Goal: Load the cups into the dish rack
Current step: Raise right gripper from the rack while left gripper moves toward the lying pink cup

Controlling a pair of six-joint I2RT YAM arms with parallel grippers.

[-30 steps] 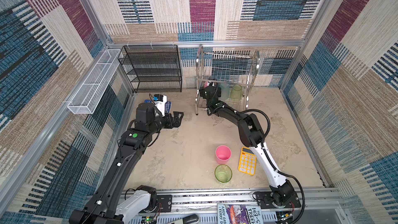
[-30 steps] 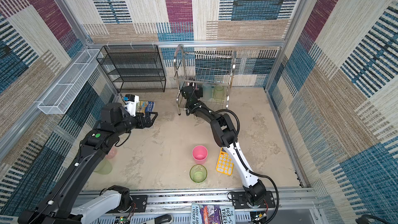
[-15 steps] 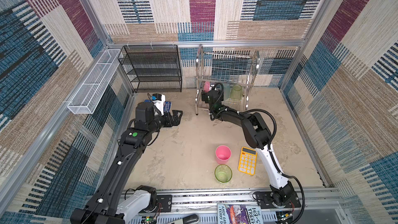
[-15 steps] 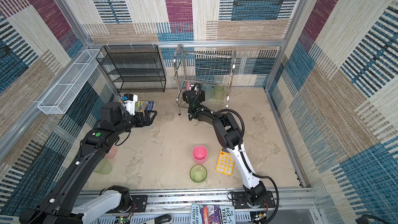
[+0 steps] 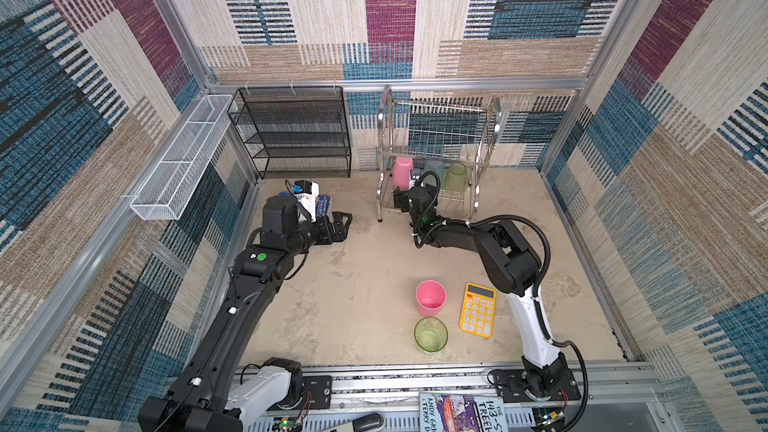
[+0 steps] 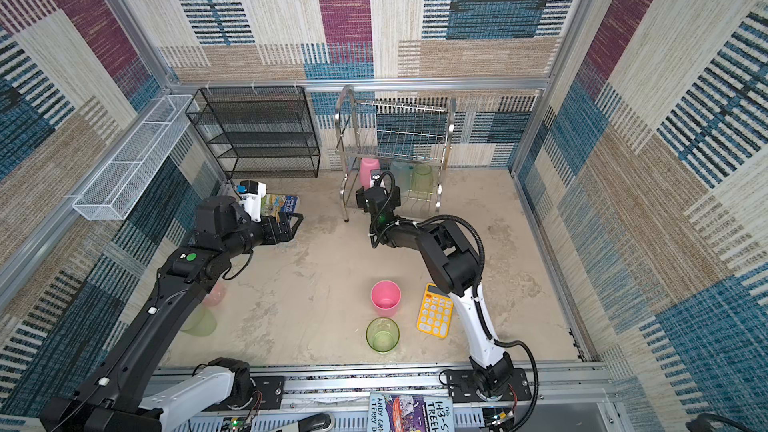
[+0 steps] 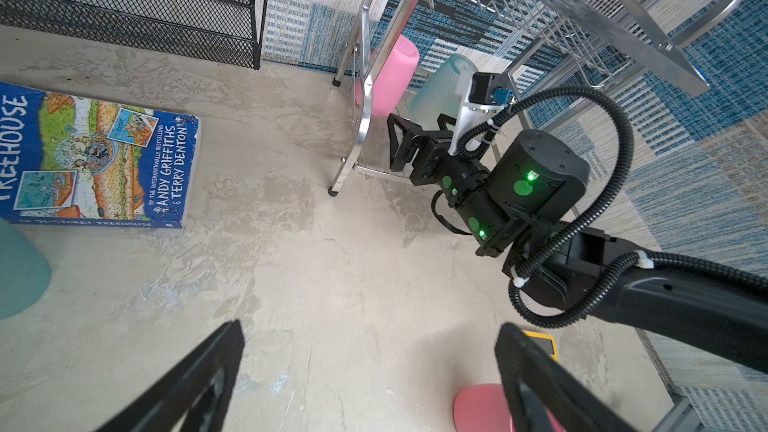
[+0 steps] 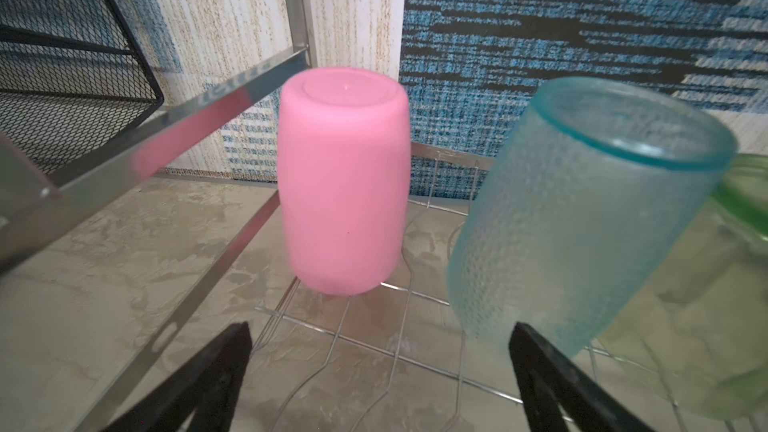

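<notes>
The silver dish rack (image 5: 493, 118) stands at the back wall. On its lower tier sit an upside-down pink cup (image 8: 343, 201), a teal cup (image 8: 573, 218) and a green cup (image 5: 456, 176). My right gripper (image 8: 380, 330) is open and empty, just in front of that tier, apart from the cups. On the floor stand a pink cup (image 5: 430, 297) and a green cup (image 5: 431, 334). In a top view a salmon cup (image 6: 215, 293) and another green cup (image 6: 199, 321) show beside the left arm. My left gripper (image 7: 370, 326) hangs open over bare floor.
A yellow calculator (image 5: 478, 310) lies right of the floor cups. A blue book (image 7: 95, 155) lies before the black mesh shelf (image 5: 291, 130). A white mesh trough (image 5: 178, 160) hangs on the left wall. Another teal cup (image 7: 16, 272) stands near the book.
My right gripper has drawn back from the pink cup, which stays upside down on the rack's lower tier. The left arm has barely shifted.
</notes>
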